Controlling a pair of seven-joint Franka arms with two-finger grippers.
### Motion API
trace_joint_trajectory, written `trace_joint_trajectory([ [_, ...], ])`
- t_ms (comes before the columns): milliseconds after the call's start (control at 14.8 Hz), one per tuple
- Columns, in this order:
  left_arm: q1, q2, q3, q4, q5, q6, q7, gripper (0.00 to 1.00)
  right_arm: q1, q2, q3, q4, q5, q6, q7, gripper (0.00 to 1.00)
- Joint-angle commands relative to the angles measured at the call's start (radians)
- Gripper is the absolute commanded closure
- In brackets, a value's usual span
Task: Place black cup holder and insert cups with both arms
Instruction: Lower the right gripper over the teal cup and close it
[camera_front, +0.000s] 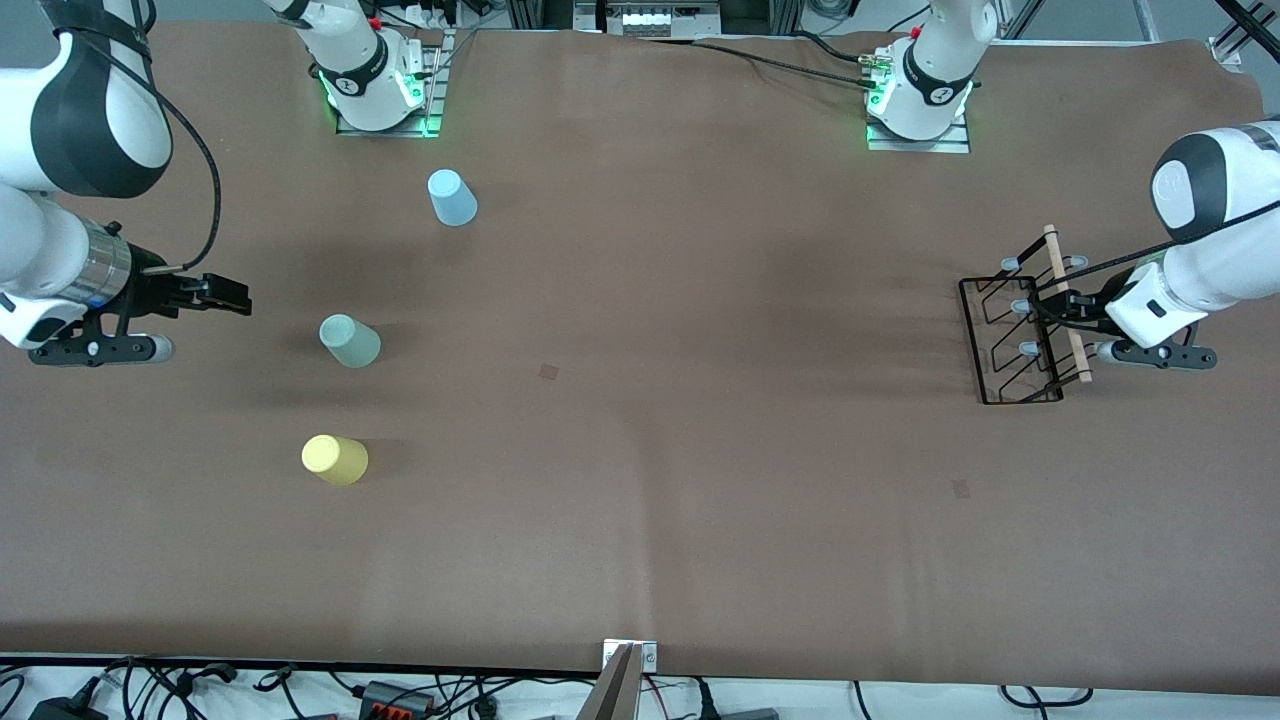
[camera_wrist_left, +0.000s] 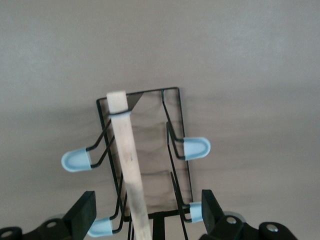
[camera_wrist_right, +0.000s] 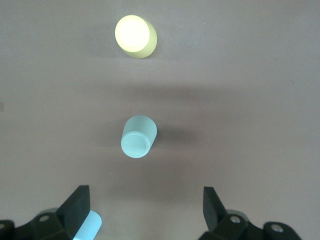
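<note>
The black cup holder (camera_front: 1018, 340) stands on the table at the left arm's end, with its wooden rod handle (camera_front: 1064, 300) on top. My left gripper (camera_front: 1062, 305) is open, its fingers on either side of the rod (camera_wrist_left: 127, 160) and the blue-tipped prongs of the holder (camera_wrist_left: 172, 125), gripping nothing; its midpoint shows in the left wrist view (camera_wrist_left: 147, 217). My right gripper (camera_front: 235, 295) is open and empty over the right arm's end. The pale green cup (camera_front: 349, 341), yellow cup (camera_front: 335, 459) and light blue cup (camera_front: 452, 197) stand apart there. The right wrist view shows the gripper (camera_wrist_right: 145, 210), green (camera_wrist_right: 138, 136), yellow (camera_wrist_right: 135, 35) and a sliver of blue (camera_wrist_right: 87, 225).
The brown table cover (camera_front: 640, 400) spans the whole surface. The arm bases (camera_front: 385, 85) stand along the edge farthest from the front camera. Cables lie off the nearest edge (camera_front: 400, 695).
</note>
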Motion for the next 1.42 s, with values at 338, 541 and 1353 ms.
trace_joint_trajectory([
  [338,0.022,-0.058,-0.004,-0.059,-0.003,-0.026,0.036,0.48,0.041,0.021,-0.001,-0.039,-0.001,-0.047,0.015,0.0],
  [541,0.022,-0.058,-0.004,-0.059,-0.003,-0.045,0.037,0.58,0.056,0.055,-0.001,-0.037,-0.019,0.013,0.018,0.0],
  [1353,0.057,-0.071,-0.004,-0.064,-0.003,-0.088,0.08,0.74,0.086,0.029,0.0,-0.304,-0.012,0.346,0.084,0.0],
])
